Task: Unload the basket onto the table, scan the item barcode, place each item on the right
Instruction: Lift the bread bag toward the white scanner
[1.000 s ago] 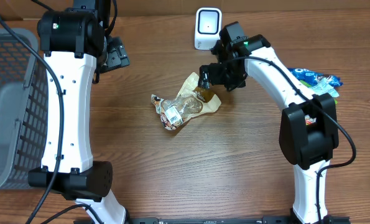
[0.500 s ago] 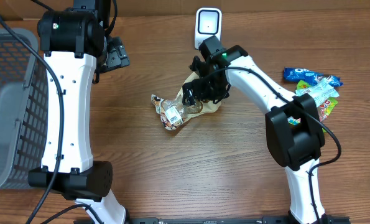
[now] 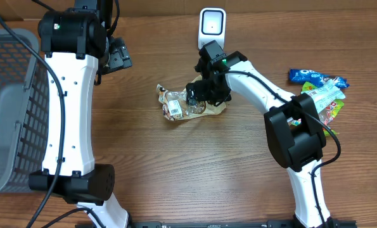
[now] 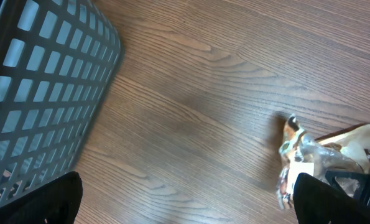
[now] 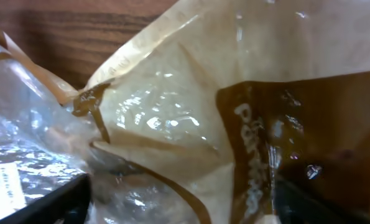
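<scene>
2 spread: right end effector (image 5: pixel 185 205) straddling snack bag (image 3: pixel 177 105); left end effector (image 4: pixel 188 199) near basket (image 4: pixel 48 93).

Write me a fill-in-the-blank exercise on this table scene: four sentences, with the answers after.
1. The mesh basket beside the left arm is ___ in colour.
2. The right gripper is down over the clear and tan ___.
3. The left gripper is open and holds ___.
4. The colourful packets lie on the ___ arm's side.
Missing words: grey; bag; nothing; right.
</scene>
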Robot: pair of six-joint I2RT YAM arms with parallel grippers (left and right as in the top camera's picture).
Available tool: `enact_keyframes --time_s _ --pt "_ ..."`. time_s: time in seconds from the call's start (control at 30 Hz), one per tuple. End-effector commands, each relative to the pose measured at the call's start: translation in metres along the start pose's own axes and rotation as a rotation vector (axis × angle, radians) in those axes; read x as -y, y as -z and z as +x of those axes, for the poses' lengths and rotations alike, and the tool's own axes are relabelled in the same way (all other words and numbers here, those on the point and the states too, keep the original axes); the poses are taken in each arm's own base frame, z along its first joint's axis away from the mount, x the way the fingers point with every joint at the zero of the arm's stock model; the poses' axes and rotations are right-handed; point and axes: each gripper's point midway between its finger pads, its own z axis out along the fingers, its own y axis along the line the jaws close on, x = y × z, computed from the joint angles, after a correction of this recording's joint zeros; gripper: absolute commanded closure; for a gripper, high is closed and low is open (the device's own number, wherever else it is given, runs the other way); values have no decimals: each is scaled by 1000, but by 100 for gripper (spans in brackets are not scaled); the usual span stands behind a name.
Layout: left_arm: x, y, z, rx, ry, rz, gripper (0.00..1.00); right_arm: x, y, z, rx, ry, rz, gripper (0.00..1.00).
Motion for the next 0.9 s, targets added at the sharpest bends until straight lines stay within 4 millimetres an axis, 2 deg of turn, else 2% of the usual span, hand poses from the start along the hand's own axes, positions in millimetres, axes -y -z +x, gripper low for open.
enact_keyframes --time_s 0.0,0.1,0.23,0.33,0.43,0.47,0.63,0.87 --pt "1 -3 0 -1 8 -13 0 15 -34 24 -79 -162 83 23" --pt "1 -3 0 -1 8 -13 0 9 -41 30 -98 -240 77 36" --pt "1 -3 0 -1 8 -13 0 7 -42 30 -100 -249 71 51" --pt "1 -3 0 -1 8 -13 0 5 -40 29 -107 -258 47 70" --pt "1 -3 0 -1 8 -13 0 4 -33 23 -108 -259 10 93" --pt "1 -3 0 -1 8 -13 0 4 -29 21 -108 -257 0 96" --pt "1 -3 0 -1 8 -13 0 0 2 4 -81 -205 -43 96" --pt "1 -3 0 -1 8 -13 0 -19 51 -18 36 -74 -86 96"
